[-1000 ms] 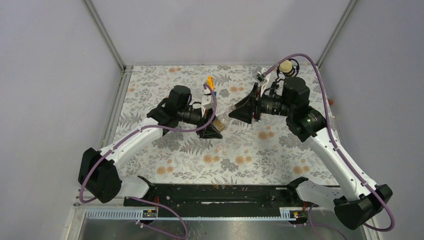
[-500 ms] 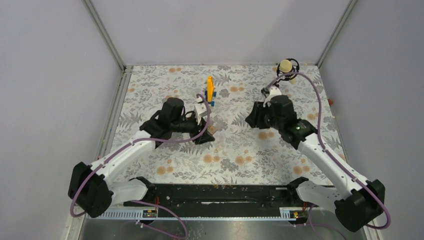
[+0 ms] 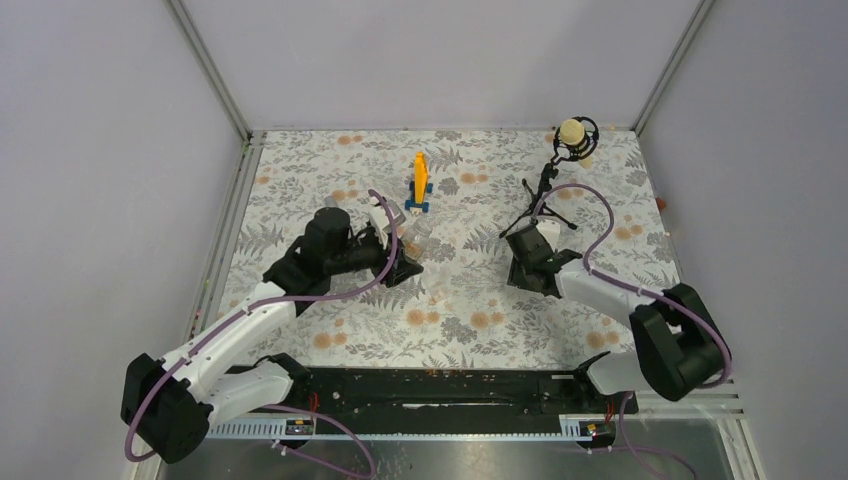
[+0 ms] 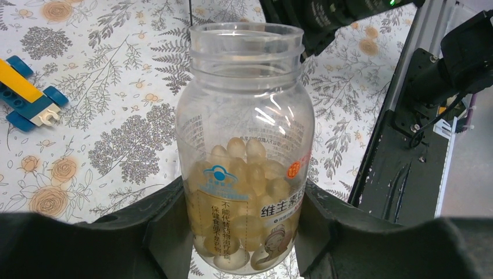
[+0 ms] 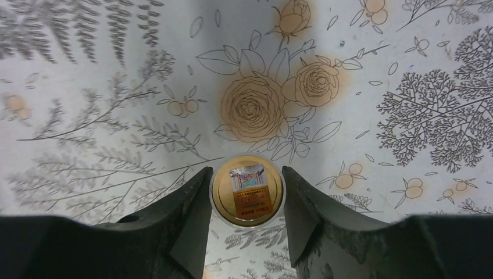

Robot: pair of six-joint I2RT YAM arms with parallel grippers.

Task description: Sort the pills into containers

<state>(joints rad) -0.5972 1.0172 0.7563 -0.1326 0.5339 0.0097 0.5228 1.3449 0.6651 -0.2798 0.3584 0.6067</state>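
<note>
Left jaws: the left gripper (image 4: pixel 241 200) is clamped on the lower body of the clear jar (image 4: pixel 244 116), one finger on each side, low in the middle of the left wrist view.
Clear jar: upright, mouth open with no cap on it. In the overhead view it sits just left of centre, below the orange piece on a blue base (image 3: pixel 420 180). It is held well clear of the desk (image 5: pixel 87 70).
Pills: pale translucent capsules (image 4: pixel 247 168) fill roughly the lower half of the clear jar.
Right jaws: the right gripper (image 5: pixel 247 172) slants down, its fingers opening on both sides of the gold lid (image 5: pixel 248 189), so I read it as being let go.
Gold lid: bottom centre of the right wrist view, and right of centre in the overhead view, below the microphone stand (image 3: pixel 545 195). Only its round gold face with a sticker shows.
Done so far: the lid is off the one jar, which is part-full of a single kind of pill.
Left to do: no loose pills can be made out on the patterned desk, though they may be too small to see. No sorting shows yet, with the jar and its lid yet to be fully let go.
</note>
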